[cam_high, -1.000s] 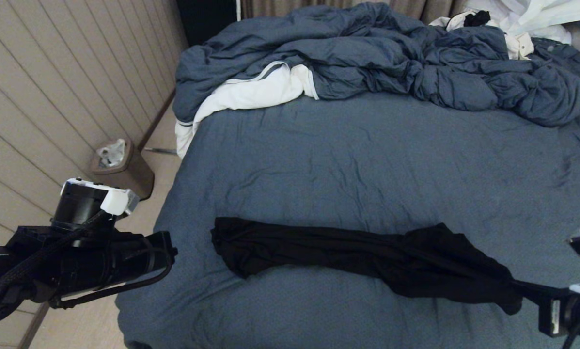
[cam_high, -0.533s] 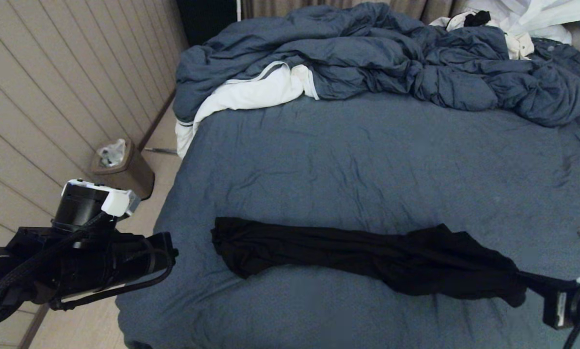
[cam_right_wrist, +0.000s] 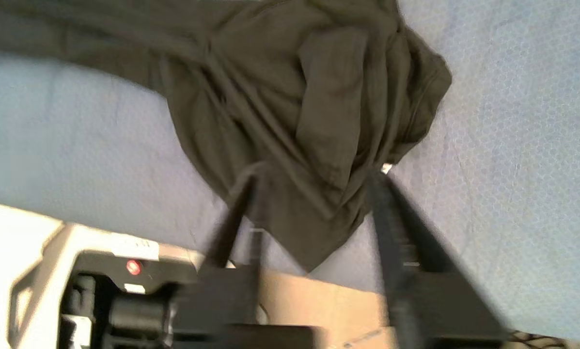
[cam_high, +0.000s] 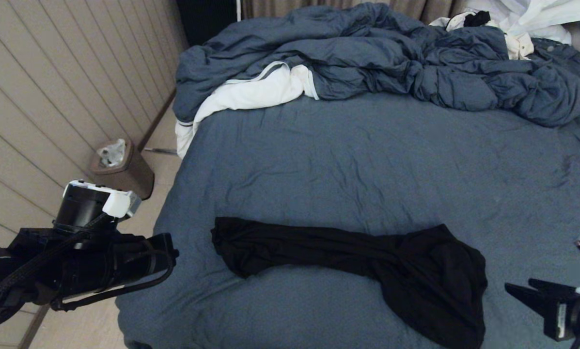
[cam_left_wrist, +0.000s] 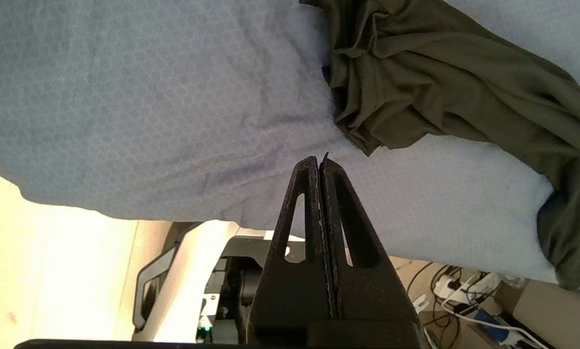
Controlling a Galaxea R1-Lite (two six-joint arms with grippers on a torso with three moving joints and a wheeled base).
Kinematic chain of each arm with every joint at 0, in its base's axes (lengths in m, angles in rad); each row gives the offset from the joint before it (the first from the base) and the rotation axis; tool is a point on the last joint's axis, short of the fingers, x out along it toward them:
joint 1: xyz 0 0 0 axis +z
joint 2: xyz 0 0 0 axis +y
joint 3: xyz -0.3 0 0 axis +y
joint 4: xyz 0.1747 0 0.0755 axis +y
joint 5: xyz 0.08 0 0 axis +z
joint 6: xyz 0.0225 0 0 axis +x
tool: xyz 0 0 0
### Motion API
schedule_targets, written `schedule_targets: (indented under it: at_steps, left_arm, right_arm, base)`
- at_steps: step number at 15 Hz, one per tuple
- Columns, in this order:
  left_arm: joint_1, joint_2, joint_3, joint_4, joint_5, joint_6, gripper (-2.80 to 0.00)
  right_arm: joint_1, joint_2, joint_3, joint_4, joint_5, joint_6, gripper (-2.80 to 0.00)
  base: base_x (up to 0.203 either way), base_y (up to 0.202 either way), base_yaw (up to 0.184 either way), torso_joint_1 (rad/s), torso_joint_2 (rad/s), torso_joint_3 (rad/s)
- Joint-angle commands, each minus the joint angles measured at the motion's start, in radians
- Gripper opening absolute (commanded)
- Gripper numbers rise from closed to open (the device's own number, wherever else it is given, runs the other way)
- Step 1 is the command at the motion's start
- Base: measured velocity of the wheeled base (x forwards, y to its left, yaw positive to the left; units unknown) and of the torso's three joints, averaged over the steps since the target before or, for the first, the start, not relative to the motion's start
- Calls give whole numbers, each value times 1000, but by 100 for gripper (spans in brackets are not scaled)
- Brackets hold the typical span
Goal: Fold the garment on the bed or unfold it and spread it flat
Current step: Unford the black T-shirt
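Note:
The black T-shirt [cam_high: 348, 252] lies bunched in a long strip across the near part of the bed [cam_high: 367, 155]. Its right end is slumped in a loose heap towards the front edge. No print shows. My right gripper [cam_high: 529, 288] is open just right of that heap and holds nothing. In the right wrist view the shirt [cam_right_wrist: 294, 97] lies on the sheet beyond the spread fingers of the gripper [cam_right_wrist: 314, 177]. My left gripper [cam_left_wrist: 319, 162] is shut and empty, off the bed's left front corner. The shirt's left end [cam_left_wrist: 440, 72] lies ahead of it, apart.
A rumpled blue duvet [cam_high: 391, 58] with white lining fills the far part of the bed. A white clothes pile [cam_high: 537, 19] sits at the far right. A brown bin [cam_high: 120, 167] stands on the floor by the panelled wall, left of the bed.
My right gripper has opened and let go of the shirt's right end. That end was stretched taut to the right; it has now dropped into a heap near the front edge. The left arm has not moved.

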Motion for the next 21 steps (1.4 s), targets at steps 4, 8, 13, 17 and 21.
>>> schedule_targets:
  at_steps: [4, 8, 13, 17, 21]
  left_arm:
    - [-7, 2, 5, -1, 0, -3, -280]
    - [-28, 2, 9, -1, 2, -5, -280]
    - [-28, 13, 9, -1, 2, -3, -280]
    - [-28, 20, 9, -1, 2, -3, -280]
    - [-28, 28, 9, -1, 3, -3, -280]
  right_arm:
    - [-4, 69, -28, -7, 2, -2, 0]
    - [-30, 354, -148, -12, -5, 4, 0]
    - [-45, 654, -182, -238, -42, 2, 0]
    - [-17, 776, -193, -381, -79, -3, 0]
    - [20, 828, -241, -382, -85, -2, 0]
  base:
    - [0, 0, 0, 0, 0, 0]
    - [0, 0, 0, 0, 0, 0]
    - [0, 0, 0, 0, 0, 0]
    - [0, 0, 0, 0, 0, 0]
    - [0, 0, 0, 0, 0, 0]
